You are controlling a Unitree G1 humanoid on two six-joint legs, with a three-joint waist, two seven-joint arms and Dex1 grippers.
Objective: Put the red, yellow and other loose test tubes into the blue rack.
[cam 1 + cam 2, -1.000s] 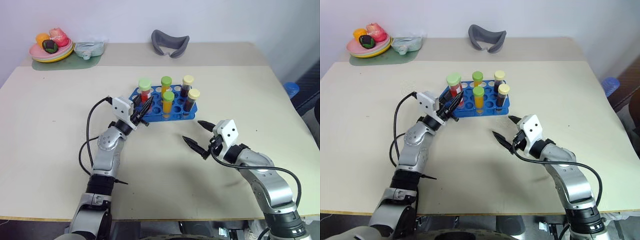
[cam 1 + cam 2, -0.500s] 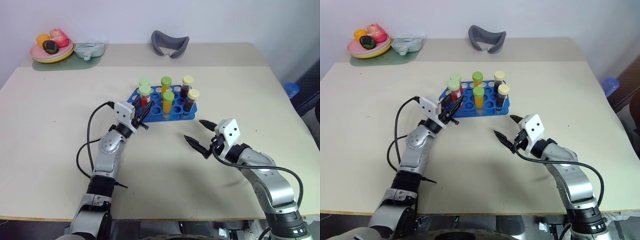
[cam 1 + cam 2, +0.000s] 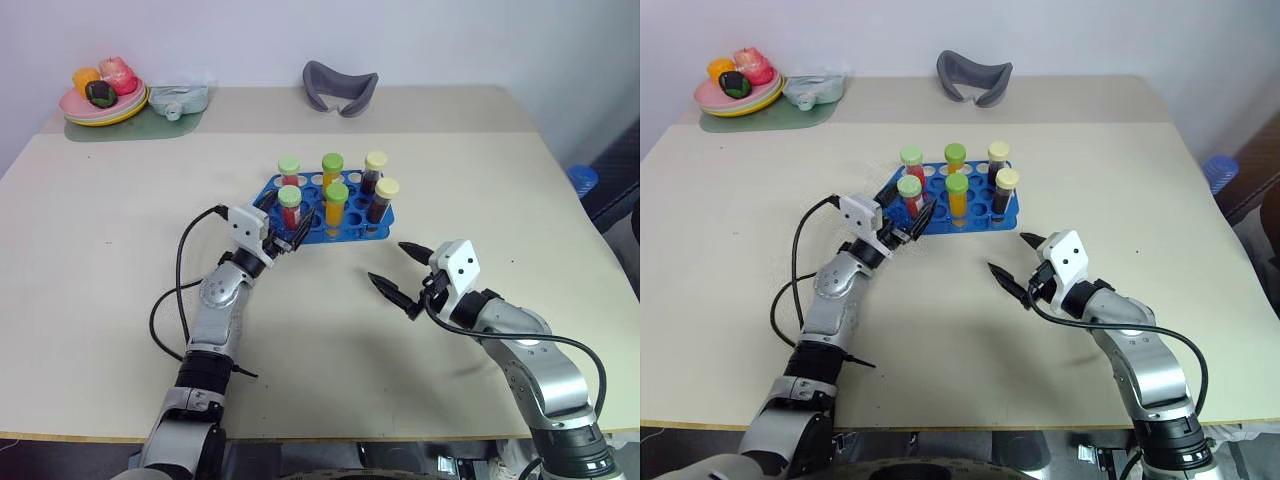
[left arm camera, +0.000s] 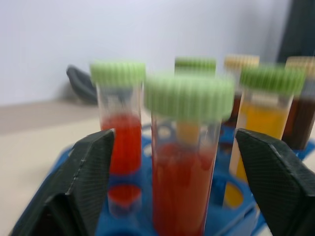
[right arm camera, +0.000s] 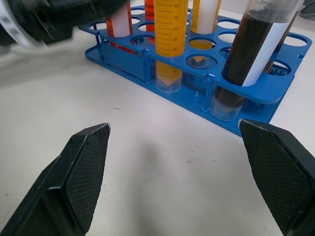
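Left gripper (image 4: 172, 162) open around a red tube (image 4: 184, 162) standing in the rack (image 3: 352, 222) — not gripping. Right gripper (image 3: 400, 272) wide open, empty.

Six tubes (image 3: 337, 204) (one rack (image 3: 352, 232)).

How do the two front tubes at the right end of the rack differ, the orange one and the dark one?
The orange tube has a green cap; the dark tube has a pale yellow cap. The orange tube holds orange liquid; the dark tube holds dark brown liquid. The dark tube stands in the end hole, the orange tube further in. Both stand upright in the front row of the rack.
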